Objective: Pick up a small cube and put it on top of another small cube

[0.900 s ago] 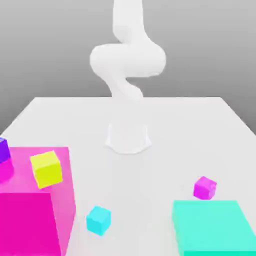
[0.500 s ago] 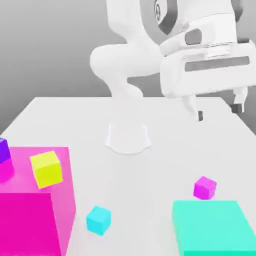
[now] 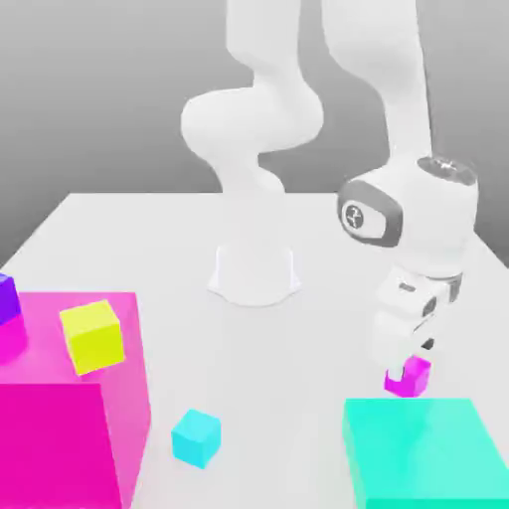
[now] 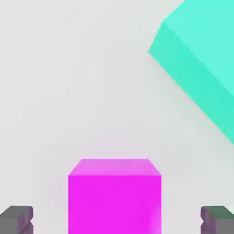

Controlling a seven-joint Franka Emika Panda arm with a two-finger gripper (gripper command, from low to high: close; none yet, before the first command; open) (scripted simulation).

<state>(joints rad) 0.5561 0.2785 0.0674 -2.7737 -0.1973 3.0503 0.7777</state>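
Item: one small bright magenta-pink cube [image 3: 416, 378], plain-faced. Location: on the pale, smooth worktop [image 3: 298, 368], just beside the low turquoise block [image 3: 423, 447], towards the exterior view's right. Condition: ungripped.

Item: one white robot gripper [image 4: 117, 221], two grey fingertips. Location: down at the magenta-pink cube. Jaws: wide apart, one on either side of the cube in the hand view, with a gap at each side — nothing held.

Item: one small cyan cube [image 3: 197, 438], plain-faced. Location: on the worktop, well apart from the magenta-pink cube, between the turquoise block and the huge magenta block [image 3: 55, 442]. Nothing on top of it.

Item: one small yellow cube [image 3: 93, 338]. Location: on top of the huge magenta block.

Item: one small blue-violet cube [image 3: 8, 298], partly cut off at the exterior view's left edge.

Status of the task: early. Done — the approach, with the jaws seemingly lined up for a grasp. Left — closing, lifting, carrying and stacking, then letting go. Neither picture settles which small cube is to serve as the base; the cyan one seems a likely candidate, being on the worktop with its top free. The turquoise block stands near enough to call for care on the lift.
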